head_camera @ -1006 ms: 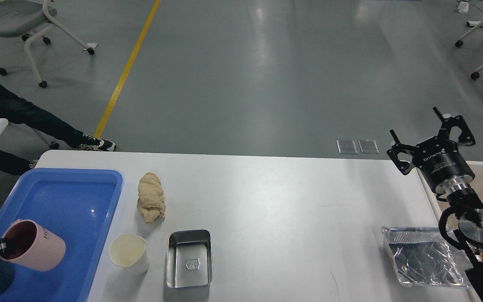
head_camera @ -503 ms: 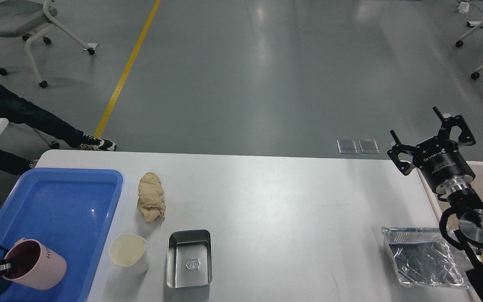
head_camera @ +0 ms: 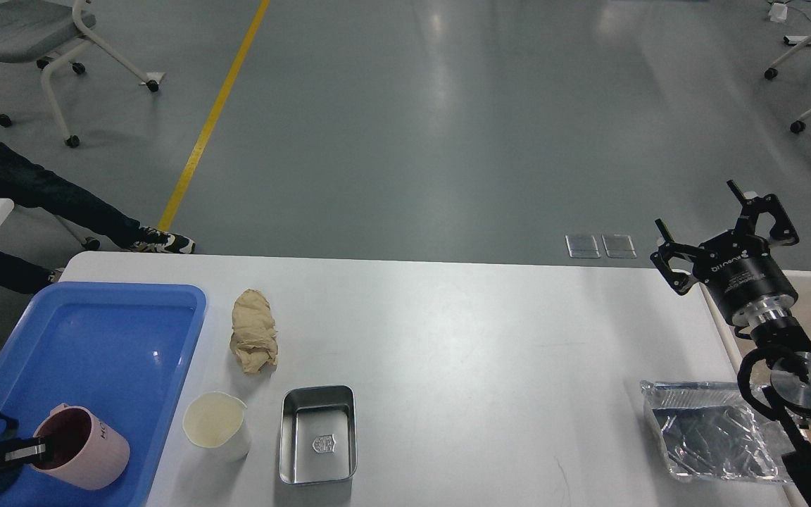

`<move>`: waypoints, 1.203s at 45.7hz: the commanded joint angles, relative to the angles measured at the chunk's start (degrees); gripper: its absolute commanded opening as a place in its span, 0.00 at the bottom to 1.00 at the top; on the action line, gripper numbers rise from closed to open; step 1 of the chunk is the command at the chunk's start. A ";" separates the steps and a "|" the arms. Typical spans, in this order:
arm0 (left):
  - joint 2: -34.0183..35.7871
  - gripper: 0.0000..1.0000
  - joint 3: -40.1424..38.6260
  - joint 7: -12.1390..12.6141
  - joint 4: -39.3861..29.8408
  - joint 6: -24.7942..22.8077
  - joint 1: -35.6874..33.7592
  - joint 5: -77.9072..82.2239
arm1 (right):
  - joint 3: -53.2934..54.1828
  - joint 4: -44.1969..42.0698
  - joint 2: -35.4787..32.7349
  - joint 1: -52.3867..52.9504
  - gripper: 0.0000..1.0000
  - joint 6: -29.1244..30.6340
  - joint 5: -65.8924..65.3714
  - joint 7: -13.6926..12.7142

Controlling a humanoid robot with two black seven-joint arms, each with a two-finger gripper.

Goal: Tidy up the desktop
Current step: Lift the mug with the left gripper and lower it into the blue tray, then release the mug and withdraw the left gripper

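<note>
Over the last second the pink mug (head_camera: 83,448) has come down from a tilted carry into the blue tray (head_camera: 124,331) at the lower left of the frame, so this item is nearly put away. The left gripper (head_camera: 25,451) pinches its rim, one finger inside. The mug leans, mouth toward the left edge. The right gripper (head_camera: 726,232) hangs open at the right. The desktop (head_camera: 483,366) fills the lower frame, its long axis running left to right.

The desktop (head_camera: 462,352) is wide, smooth, white, rectangular, flat, with rounded corners.
</note>
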 commanded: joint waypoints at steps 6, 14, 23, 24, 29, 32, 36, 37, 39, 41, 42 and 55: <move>-0.09 0.57 -0.77 -0.60 0.18 -0.01 0.15 -0.99 | 0.08 0.00 0.01 -0.03 1.00 0.00 0.00 0.00; 0.79 0.82 -0.86 -2.88 -0.52 -0.10 0.15 -1.08 | 0.08 0.00 -0.17 -0.03 1.00 0.00 0.00 0.00; 5.00 0.85 -1.03 -5.00 -2.10 -0.53 -0.29 -0.81 | 0.08 0.09 -0.17 -0.03 1.00 0.00 0.00 0.00; 5.79 0.86 -1.21 -5.17 -2.80 -0.54 -0.38 -0.81 | 0.08 0.09 -0.17 -0.03 1.00 0.00 0.00 0.00; 10.54 0.86 -4.36 -5.53 -6.67 -0.62 -0.46 -0.81 | 0.08 0.09 0.01 -0.03 1.00 0.00 0.00 0.00; 13.17 0.86 -7.35 -5.61 -8.69 -0.62 -0.55 -0.81 | 0.08 0.09 0.01 -0.03 1.00 0.00 0.00 0.00; 16.16 0.86 -11.66 -5.79 -9.93 -0.71 -0.73 -0.99 | 0.00 0.09 0.01 -0.03 1.00 0.00 0.00 0.00; 16.69 0.86 -13.15 -5.79 -10.02 -0.71 -0.73 -1.08 | 0.08 0.09 0.01 0.06 1.00 0.09 0.00 0.00; 17.84 0.86 -16.22 -5.79 -10.02 -0.62 -0.64 -1.16 | 0.08 0.09 0.01 -0.03 1.00 0.09 0.00 0.00; 18.72 0.86 -19.39 -5.79 -10.02 -0.62 -0.55 -1.51 | 0.08 0.09 -0.08 -0.03 1.00 0.09 0.00 0.00; 19.15 0.86 -20.71 -5.79 -10.02 -0.62 -0.55 -1.95 | 0.08 0.09 -0.08 -0.03 1.00 0.09 0.00 0.00; 22.06 0.86 -27.14 -5.53 -15.55 0.95 -0.64 -8.37 | 0.17 0.09 -0.43 -0.03 1.00 0.09 0.00 0.00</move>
